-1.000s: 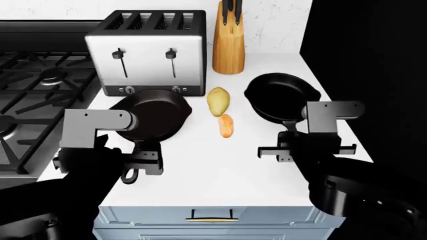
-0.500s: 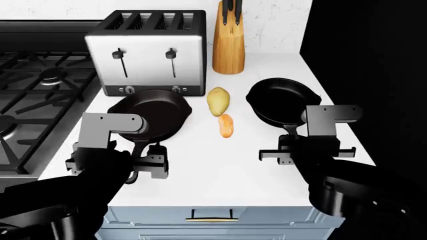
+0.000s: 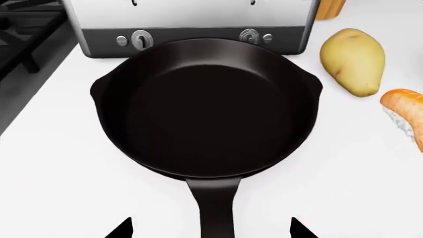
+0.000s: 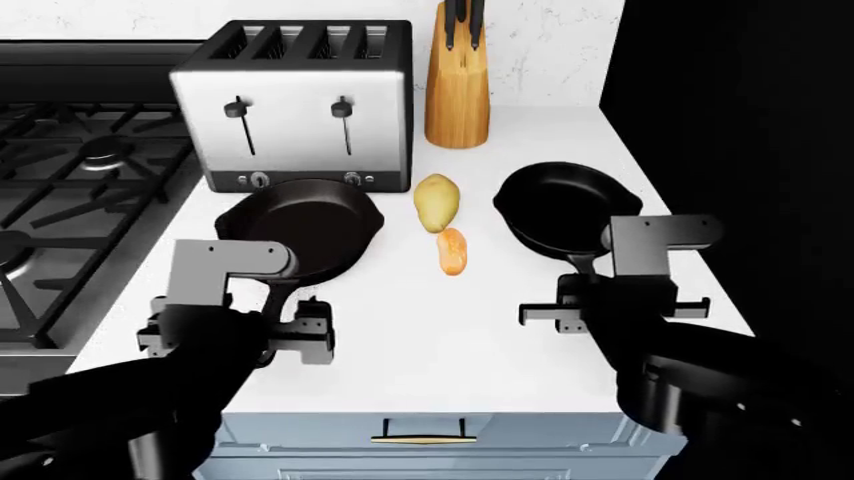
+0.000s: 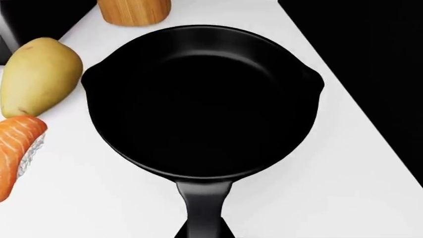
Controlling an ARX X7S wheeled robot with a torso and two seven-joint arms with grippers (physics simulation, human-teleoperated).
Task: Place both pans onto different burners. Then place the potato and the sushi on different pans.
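While both pans sit on the white counter (image 4: 400, 330) beside the stove (image 4: 67, 200), not on any burner: left gripper (image 3: 208, 230) jaws apart astride the skillet (image 3: 205, 106) handle, so centre, then close; right gripper (image 5: 203, 233) state unreadable at the smaller pan (image 5: 198, 99) handle.

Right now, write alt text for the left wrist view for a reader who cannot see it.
A round black cast-iron skillet sits empty on a white counter, its handle pointing toward the camera between two dark fingertips. A silver toaster stands behind it; a yellowish oval potato and an orange sushi piece lie beside it.
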